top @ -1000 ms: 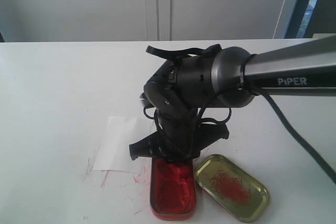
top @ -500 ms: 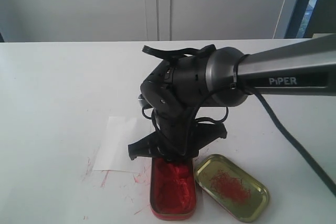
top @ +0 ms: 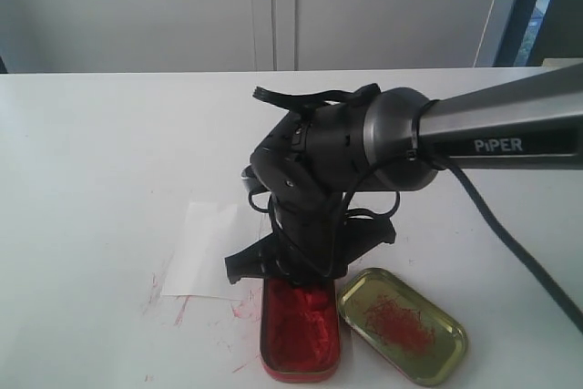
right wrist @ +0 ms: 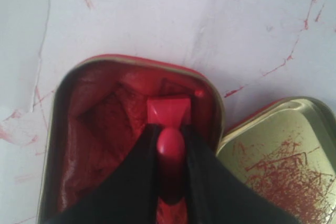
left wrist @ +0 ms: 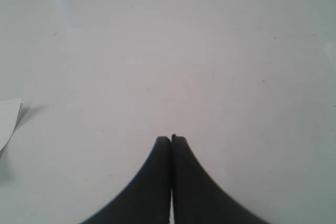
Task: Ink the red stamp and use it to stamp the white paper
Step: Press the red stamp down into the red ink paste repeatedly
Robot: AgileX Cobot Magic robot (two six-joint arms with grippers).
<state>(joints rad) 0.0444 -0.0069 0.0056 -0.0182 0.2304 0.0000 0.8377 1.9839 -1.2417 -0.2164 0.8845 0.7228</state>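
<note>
The red stamp [right wrist: 168, 114] sits knob-first between the black fingers of my right gripper [right wrist: 169, 129], which is shut on it. Its blocky base is down in the red tin of ink paste [right wrist: 100, 129]. In the exterior view the right arm's wrist and gripper [top: 305, 266] hang right over that tin [top: 301, 330] and hide the stamp's knob. The white paper [top: 202, 248] lies flat just left of the tin, partly behind the gripper. My left gripper [left wrist: 171, 139] is shut and empty over bare white table; a paper corner [left wrist: 8, 119] shows at the edge of its view.
The gold tin lid [top: 403, 325] with red smears lies right beside the tin, on its right. Red ink streaks [top: 182, 307] mark the table near the paper's front edge. The table's back edge [top: 127, 73] meets a pale wall.
The right arm shifted slightly left and back again over the tin, with the gripper dipping a little lower. Tin, lid and paper have not moved.
</note>
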